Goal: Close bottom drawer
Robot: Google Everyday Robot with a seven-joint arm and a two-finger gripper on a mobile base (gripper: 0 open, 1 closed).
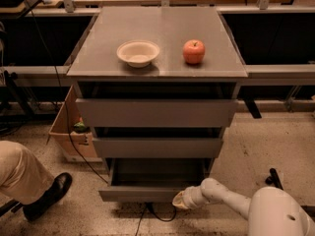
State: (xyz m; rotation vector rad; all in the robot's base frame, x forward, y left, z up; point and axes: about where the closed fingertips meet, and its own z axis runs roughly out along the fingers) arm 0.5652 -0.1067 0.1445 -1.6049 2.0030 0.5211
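Note:
The bottom drawer [142, 193] is the lowest of the grey cabinet's three. It stands pulled out, and its shallow tray [157, 172] looks empty. My gripper [179, 199] is low at the right end of the drawer's flat front, touching or almost touching it. My white arm [226, 196] reaches in from the lower right.
A white bowl [138, 52] and a red apple [194, 51] sit on the cabinet top [162, 63]. A person's leg and black shoe [47, 195] are at the lower left. A cardboard box [69, 127] stands left of the cabinet. A cable [157, 216] lies under the drawer.

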